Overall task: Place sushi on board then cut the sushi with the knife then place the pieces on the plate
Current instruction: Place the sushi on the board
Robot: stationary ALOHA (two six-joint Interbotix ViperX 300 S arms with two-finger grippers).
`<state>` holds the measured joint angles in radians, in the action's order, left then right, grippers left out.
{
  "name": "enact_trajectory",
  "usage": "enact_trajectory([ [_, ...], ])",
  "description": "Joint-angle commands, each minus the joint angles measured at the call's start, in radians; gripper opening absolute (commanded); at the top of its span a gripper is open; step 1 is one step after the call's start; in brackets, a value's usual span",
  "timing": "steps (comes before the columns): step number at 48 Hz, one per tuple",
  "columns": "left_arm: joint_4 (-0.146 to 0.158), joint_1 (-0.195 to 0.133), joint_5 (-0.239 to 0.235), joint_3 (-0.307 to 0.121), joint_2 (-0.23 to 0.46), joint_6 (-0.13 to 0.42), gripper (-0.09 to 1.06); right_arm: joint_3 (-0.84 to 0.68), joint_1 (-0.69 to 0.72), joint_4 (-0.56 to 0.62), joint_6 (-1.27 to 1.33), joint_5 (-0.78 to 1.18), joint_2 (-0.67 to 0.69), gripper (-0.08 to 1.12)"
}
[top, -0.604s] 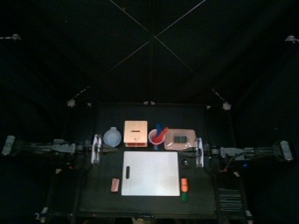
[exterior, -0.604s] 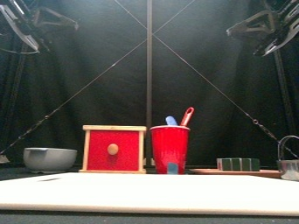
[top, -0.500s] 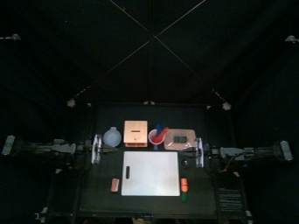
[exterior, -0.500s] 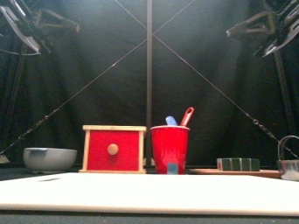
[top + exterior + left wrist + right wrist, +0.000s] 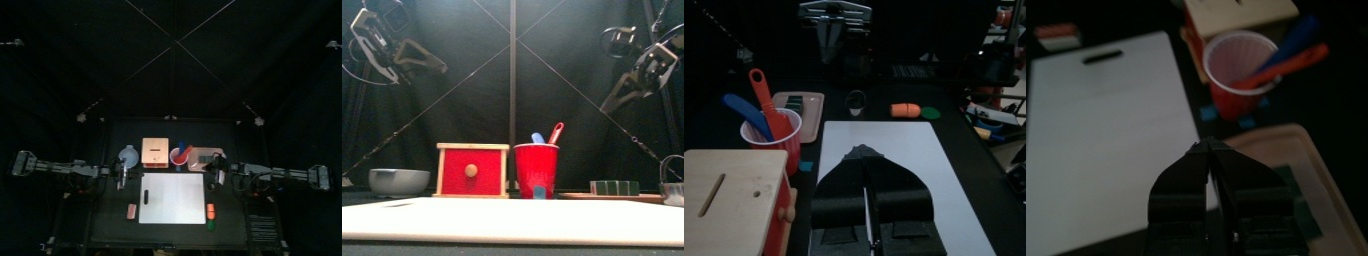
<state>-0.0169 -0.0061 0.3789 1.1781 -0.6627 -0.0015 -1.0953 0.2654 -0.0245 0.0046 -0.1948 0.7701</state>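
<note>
Sushi roll (image 5: 615, 187) on pink tray (image 5: 1280, 152), right of red cup (image 5: 536, 168) with knives (image 5: 555, 133). Left gripper (image 5: 862, 150) pressed together, holding nothing, raised by white board (image 5: 171, 197). Right gripper (image 5: 1203, 144) likewise, raised between board and tray.

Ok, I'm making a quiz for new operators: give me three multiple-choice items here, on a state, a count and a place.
1. The left pincer and the right pincer are: A shut, empty B open C gripping something.
2. Toy knives in the round red cup: A one B two C three.
3. The dark green toy sushi roll lies: A in that cup B in a pincer C on the flat pink tray.
A: jaws meet, nothing between. B: one blue knife, one red knife. C: it sits on the tray.
</note>
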Motion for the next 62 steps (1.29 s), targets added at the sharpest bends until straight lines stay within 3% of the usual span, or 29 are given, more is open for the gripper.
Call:
enact_trajectory([
  [1,-0.002,-0.002,0.037,-0.023,0.031,0.0,-0.02,0.052,0.095,0.037,-0.008,-0.121,-0.026,0.03],
  [8,-0.002,-0.002,0.044,-0.023,0.052,0.0,-0.02,0.064,0.158,0.121,-0.008,-0.204,-0.054,0.07],
  [14,-0.002,-0.002,0.046,-0.023,0.054,0.0,-0.02,0.071,0.184,0.169,-0.008,-0.21,-0.083,0.21],
  [26,-0.002,0.0,0.046,-0.021,0.054,0.0,-0.02,0.112,0.212,0.172,0.002,-0.222,-0.178,0.69],
  [32,-0.002,0.005,0.044,-0.017,0.054,0.0,-0.02,0.132,0.238,0.173,-0.002,-0.252,-0.245,0.85],
  [47,-0.002,0.011,0.046,-0.009,0.054,0.0,-0.02,0.195,0.27,0.199,-0.087,-0.29,-0.417,0.86],
  [62,-0.003,0.012,0.046,-0.005,0.054,-0.002,-0.02,0.218,0.296,0.005,-0.337,-0.272,-0.531,0.86],
])
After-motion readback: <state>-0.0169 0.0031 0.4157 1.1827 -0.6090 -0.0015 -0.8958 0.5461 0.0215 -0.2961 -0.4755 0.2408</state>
